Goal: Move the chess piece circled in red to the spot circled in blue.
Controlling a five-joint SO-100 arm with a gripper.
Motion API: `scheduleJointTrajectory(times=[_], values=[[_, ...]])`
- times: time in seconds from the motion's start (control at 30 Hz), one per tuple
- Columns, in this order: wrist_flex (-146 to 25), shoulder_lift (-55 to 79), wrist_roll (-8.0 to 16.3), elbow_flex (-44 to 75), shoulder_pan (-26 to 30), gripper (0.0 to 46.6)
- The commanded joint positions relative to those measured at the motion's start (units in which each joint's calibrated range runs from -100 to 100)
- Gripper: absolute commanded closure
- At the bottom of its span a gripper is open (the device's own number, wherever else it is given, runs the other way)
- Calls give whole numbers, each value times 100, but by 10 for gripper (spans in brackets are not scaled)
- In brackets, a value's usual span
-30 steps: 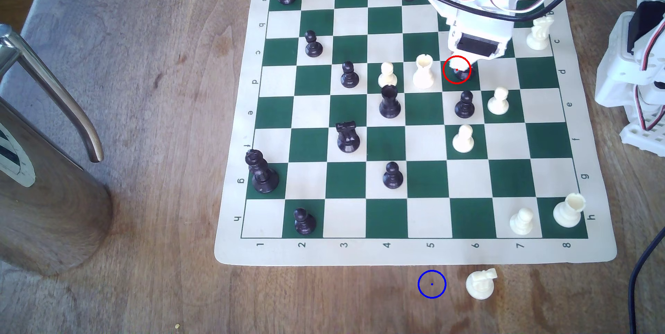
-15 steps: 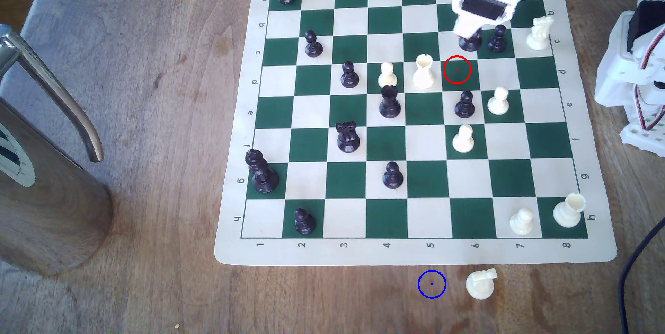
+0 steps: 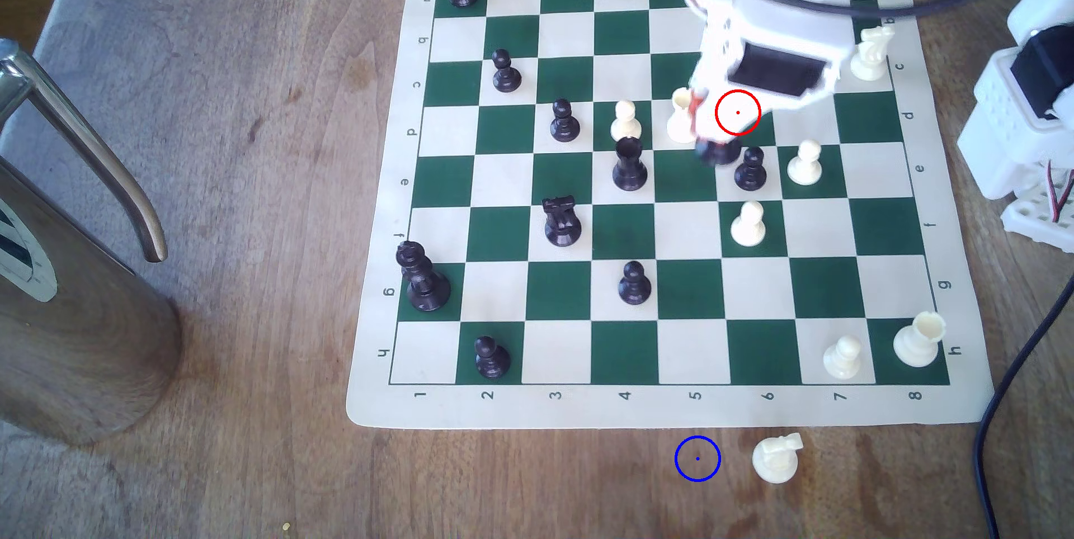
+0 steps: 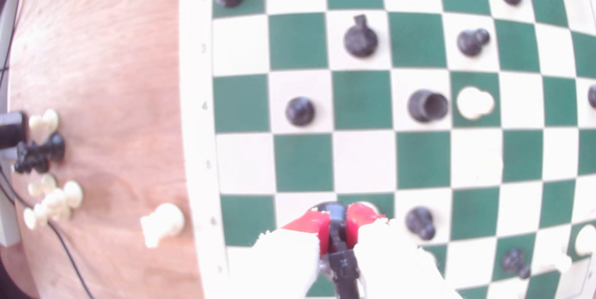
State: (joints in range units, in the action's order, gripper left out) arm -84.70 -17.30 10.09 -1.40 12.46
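My gripper (image 3: 708,129) is shut on the black piece (image 3: 718,151), the chess piece circled in red. The piece hangs over the board between the white rook (image 3: 680,118) and a black pawn (image 3: 750,169). Only its round base shows in the exterior view. In the wrist view the piece (image 4: 335,213) sits clamped between the red pads (image 4: 309,226) of my gripper (image 4: 337,229). The red ring (image 3: 738,112) now lies over my gripper's body. The spot circled in blue (image 3: 697,458) is bare wood off the board's near edge, well below the gripper in the exterior view.
A cream-white knight (image 3: 776,458) lies just to the exterior view's right of the blue ring. A white pawn (image 3: 748,224), a black rook (image 3: 629,166) and a black knight (image 3: 561,221) stand on the board. A black cable (image 3: 1014,370) runs along the right.
The gripper, shut on the black piece throughout, lifted it off the red-ringed square toward the far edge. It has now swung back toward the near side, past that square.
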Motion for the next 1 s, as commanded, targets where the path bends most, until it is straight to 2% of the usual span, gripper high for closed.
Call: scheduleJointTrajectory(times=[0.0,0.17,0.4,0.63,0.97], values=[[247,313,190,666,627,461],[681,856,381,666,1198,461],[1337,1476,430,494,1894,461],[2221,2257,332,557,1495,461],[2737,2766,420,349,1691,460]])
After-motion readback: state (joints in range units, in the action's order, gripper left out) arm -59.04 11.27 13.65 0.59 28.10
